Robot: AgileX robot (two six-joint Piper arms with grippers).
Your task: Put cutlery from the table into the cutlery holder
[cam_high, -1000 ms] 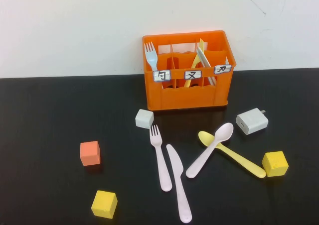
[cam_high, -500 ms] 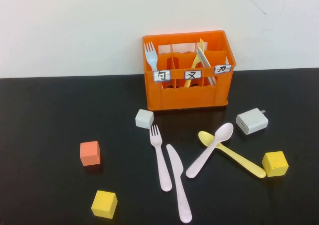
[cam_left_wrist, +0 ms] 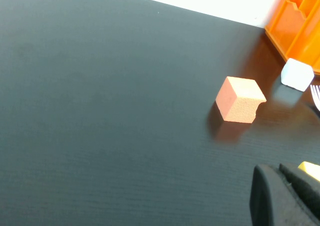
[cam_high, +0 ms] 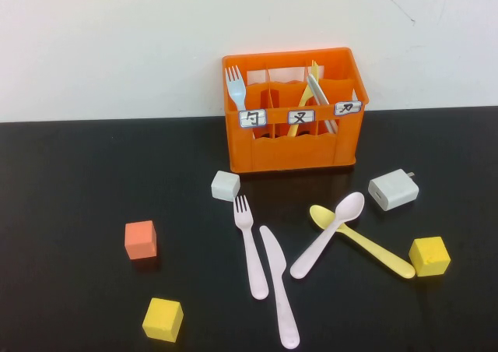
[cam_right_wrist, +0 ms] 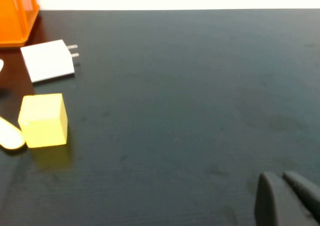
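The cutlery holder (cam_high: 292, 110) stood at the far middle of the surface (cam_high: 78, 181), against the wall, already holding a pale fork in its left compartment and a yellow piece and a white one further right. In front of it four pieces lay loose: a pink fork (cam_high: 250, 247) and a pink knife (cam_high: 279, 286) side by side, and to their right a pink spoon (cam_high: 328, 234) lying across a yellow spoon (cam_high: 362, 241), the two touching where they crossed.

Around them sat a pale cube (cam_high: 225, 185) just beside the fork's tines, an orange cube (cam_high: 140, 239) and a yellow cube (cam_high: 163, 319) to the left, a white charger plug (cam_high: 393, 189) and another yellow cube (cam_high: 429, 256) to the right.

Neither arm showed from above. The left hand (cam_left_wrist: 287, 196) hung low over the near left, closed and holding nothing; the right hand (cam_right_wrist: 287, 198) did likewise on the near right, well away from the plug.

By my judgement no pickup had begun. The next move called for one hand to open, descend on a handle, probably the upper spoon first, and grip it without dragging its neighbour
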